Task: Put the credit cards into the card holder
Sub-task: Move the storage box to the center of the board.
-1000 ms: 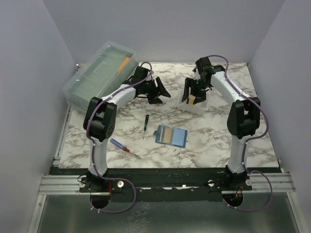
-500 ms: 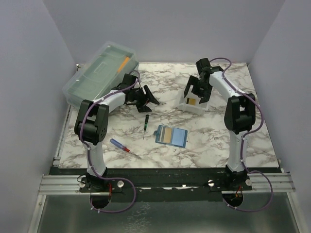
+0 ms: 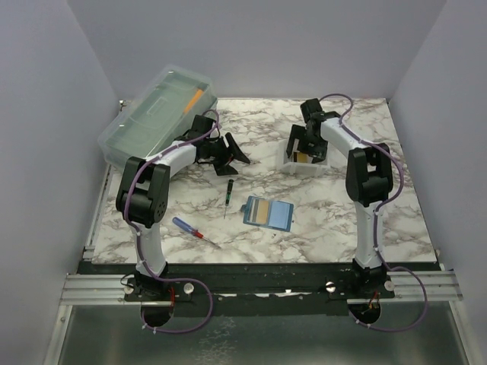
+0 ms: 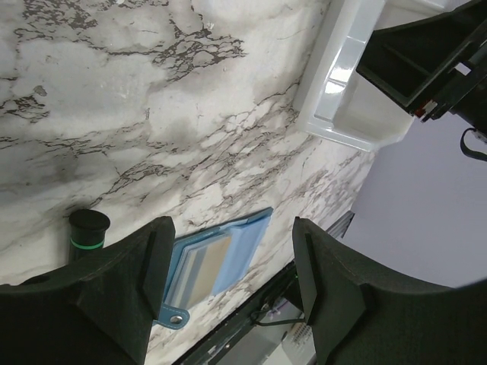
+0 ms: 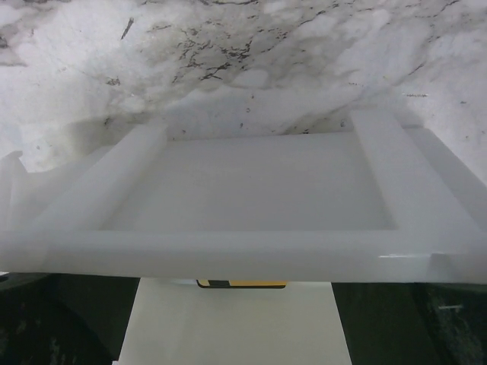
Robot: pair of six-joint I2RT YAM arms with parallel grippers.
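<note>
The teal card holder [image 3: 268, 213] lies open on the marble table, with striped cards showing in its slots. It also shows in the left wrist view [image 4: 217, 258], between my open fingers. My left gripper [image 3: 230, 154] is open and empty, above the table left of centre. A yellow credit card [image 3: 302, 157] with a dark stripe lies in the small white tray [image 3: 312, 169]. My right gripper [image 3: 306, 146] is open, its fingers spread over the tray. In the right wrist view only the card's edge [image 5: 242, 284] shows behind the tray's rim [image 5: 243, 255].
A green-handled screwdriver [image 3: 228, 193] lies between my left gripper and the card holder. A red and blue screwdriver [image 3: 192, 230] lies at the front left. A big clear lidded box [image 3: 156, 114] stands at the back left. The white tray [image 4: 342, 99] also shows in the left wrist view.
My left arm has drawn back to the left with its gripper still open. My right gripper has moved down to the white tray.
</note>
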